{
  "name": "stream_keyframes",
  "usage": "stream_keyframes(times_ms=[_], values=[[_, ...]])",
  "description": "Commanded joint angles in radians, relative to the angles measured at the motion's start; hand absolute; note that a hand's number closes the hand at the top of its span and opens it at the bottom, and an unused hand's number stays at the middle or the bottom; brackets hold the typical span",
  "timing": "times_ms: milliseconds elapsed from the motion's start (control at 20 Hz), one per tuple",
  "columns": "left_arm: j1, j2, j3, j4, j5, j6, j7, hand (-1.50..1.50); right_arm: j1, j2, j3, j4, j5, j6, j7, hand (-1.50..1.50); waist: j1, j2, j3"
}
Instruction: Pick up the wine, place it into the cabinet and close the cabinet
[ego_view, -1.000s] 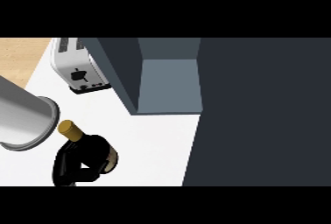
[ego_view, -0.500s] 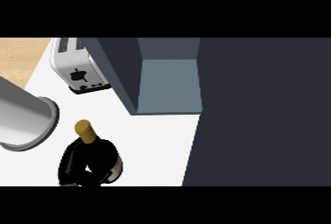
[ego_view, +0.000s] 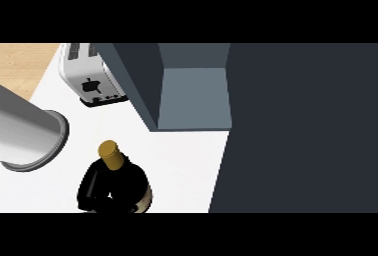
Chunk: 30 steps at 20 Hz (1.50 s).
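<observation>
The wine bottle (ego_view: 112, 176) is black with a gold cap and a cream label, and it stands near the lower edge of the head view, left of the cabinet. Black fingers of my left hand (ego_view: 111, 204) curl across its lower body and blend into the dark glass. A grey cylinder stands at the left edge. The cabinet (ego_view: 193, 95) stands open, showing a bare grey shelf. Its dark door (ego_view: 299, 130) fills the right side. My right hand does not show.
A silver toaster (ego_view: 92, 75) stands at the back left on the white counter (ego_view: 184, 165), close to the cabinet's left wall. A strip of wooden surface (ego_view: 26, 62) lies at the far left.
The bottle has swung from a leftward tilt to nearly upright. Its cap has moved right and toward the cabinet. The grey cylinder has not moved.
</observation>
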Motion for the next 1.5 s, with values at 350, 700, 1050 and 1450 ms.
stream_keyframes(times_ms=[350,700,1050,1450], values=[[0.046,-0.033,-0.164,-0.278,0.057,0.108,0.213,1.5,0.097,-0.05,0.078,-0.237,0.087,-0.029,0.045,-1.5,-0.008,-0.003,0.0],[-0.023,-0.033,-0.307,-0.29,0.06,0.332,0.198,1.5,0.112,-0.065,0.04,-0.21,0.029,-0.025,-0.016,-1.5,-0.01,0.002,-0.001],[-0.116,-0.034,-0.32,-0.281,0.034,0.492,0.245,1.5,0.118,-0.072,0.056,-0.209,0.057,-0.043,-0.001,-1.5,-0.009,0.002,-0.001],[-0.266,-0.034,-0.345,-0.171,0.006,0.598,0.28,1.5,0.161,-0.121,-0.056,-0.194,-0.075,0.023,-0.09,-1.5,-0.007,0.005,0.0]])
